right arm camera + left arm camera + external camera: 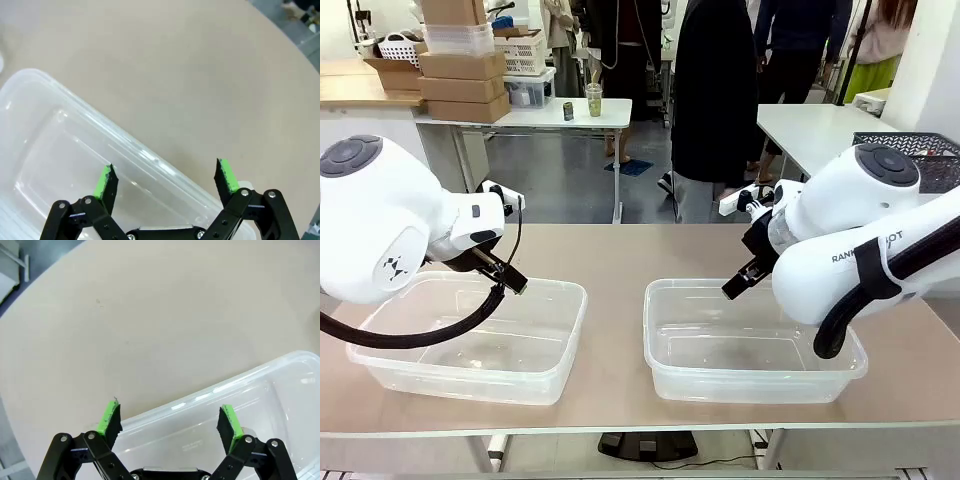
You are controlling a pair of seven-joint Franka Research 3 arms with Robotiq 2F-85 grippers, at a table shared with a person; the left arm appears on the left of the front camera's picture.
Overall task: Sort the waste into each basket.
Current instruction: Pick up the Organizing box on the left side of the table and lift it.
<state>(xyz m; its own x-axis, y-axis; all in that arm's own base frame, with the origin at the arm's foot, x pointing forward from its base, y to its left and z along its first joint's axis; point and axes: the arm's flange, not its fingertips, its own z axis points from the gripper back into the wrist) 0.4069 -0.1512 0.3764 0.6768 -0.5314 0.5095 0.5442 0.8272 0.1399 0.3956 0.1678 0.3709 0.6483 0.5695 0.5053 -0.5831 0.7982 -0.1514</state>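
Waste — cans, bottles — isn't visible anywhere in these views, so no telling which way it lies from either arm or which is nearer. Both clear baskets sit empty on the worktop (620, 250): left basket (380, 362) under the left gripper (170, 421), right basket (665, 372) under the right gripper (165, 180). Each gripper is spread wide w/ nothing between the pads, hanging over its basket's far rim, long sides running across the worktop. Bare worktop beyond — judging by that, the next move waits on items arriving, prob. from the far side.
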